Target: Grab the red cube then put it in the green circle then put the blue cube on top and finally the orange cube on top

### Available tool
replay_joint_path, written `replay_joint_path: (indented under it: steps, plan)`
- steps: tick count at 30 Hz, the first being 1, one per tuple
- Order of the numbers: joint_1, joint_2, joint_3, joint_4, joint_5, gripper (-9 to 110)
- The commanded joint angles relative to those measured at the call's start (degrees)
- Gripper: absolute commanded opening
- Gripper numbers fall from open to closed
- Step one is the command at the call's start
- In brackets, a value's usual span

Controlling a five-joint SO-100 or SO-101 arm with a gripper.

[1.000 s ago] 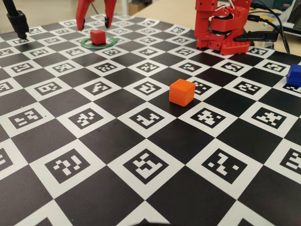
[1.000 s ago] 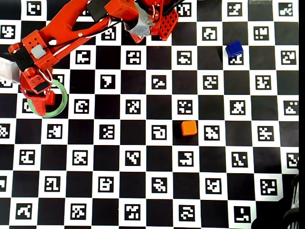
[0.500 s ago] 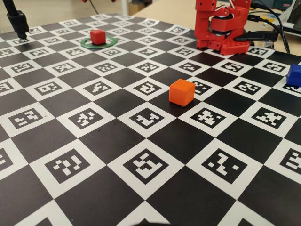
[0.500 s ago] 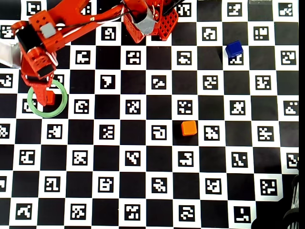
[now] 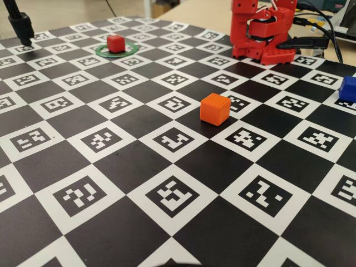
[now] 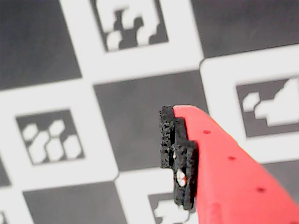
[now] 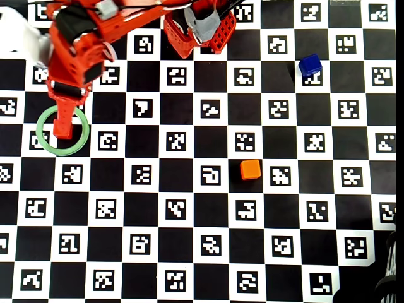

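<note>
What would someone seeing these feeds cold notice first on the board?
Probably the red cube sitting inside the green circle at the far left of the checkered marker board in the fixed view, with the red arm hanging over that spot in the overhead view. Next, the orange cube alone near the board's middle, and the blue cube far off toward the upper right in the overhead view.

Red printed arm (image 7: 95,31) with grey and black motor blocks and thin white wires; the finger (image 6: 219,163) bears a rough black pad and small holes.
</note>
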Motion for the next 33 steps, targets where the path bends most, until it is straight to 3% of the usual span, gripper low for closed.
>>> replay_joint_path:
  steps: [1,10,18,27,33]
  plan:
    - [-4.7,6.8,0.7,3.3,5.2,42]
    - [-17.7,12.7,7.9,-0.3,25.7,42]
    - [-31.2,17.8,13.7,4.9,38.6,43]
    - [-48.6,29.5,28.5,-4.8,47.1,41]
    - [-60.9,29.5,31.3,-5.4,51.9,41]
